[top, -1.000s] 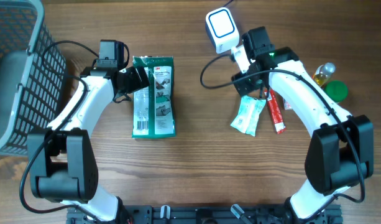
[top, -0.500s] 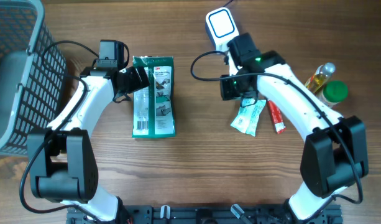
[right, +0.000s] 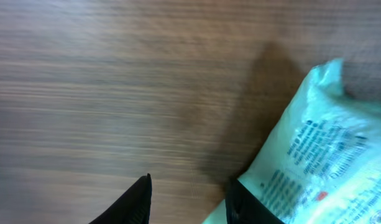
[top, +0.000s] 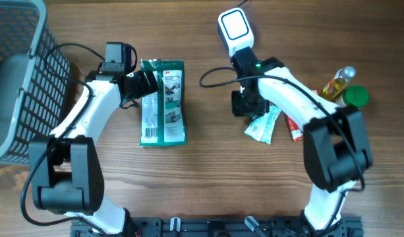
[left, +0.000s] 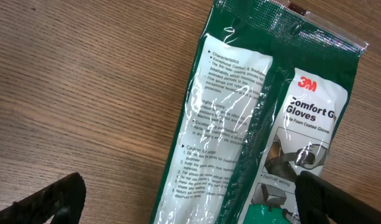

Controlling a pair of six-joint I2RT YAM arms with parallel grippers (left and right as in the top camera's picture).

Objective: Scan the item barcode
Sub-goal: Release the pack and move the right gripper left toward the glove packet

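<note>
Looks early: white handheld scanner (top: 233, 27) ungrasped; left gripper (left: 196, 202) spread wide over green plastic glove pack (left: 240, 124), right gripper (right: 187, 199) slightly parted, empty, beside pale-green sachet (right: 314, 143).

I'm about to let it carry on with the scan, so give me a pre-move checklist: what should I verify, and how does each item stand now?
1. Left hand open over gloves pack: ok.
2. Pack gripped: not ok, lies flat.
3. Right hand empty: ok, bare wood between its fingers, pale pouch beside them.
4. Scanner held: not ok, lies unheld.
5. Barcode visible on pack: ok.
</note>
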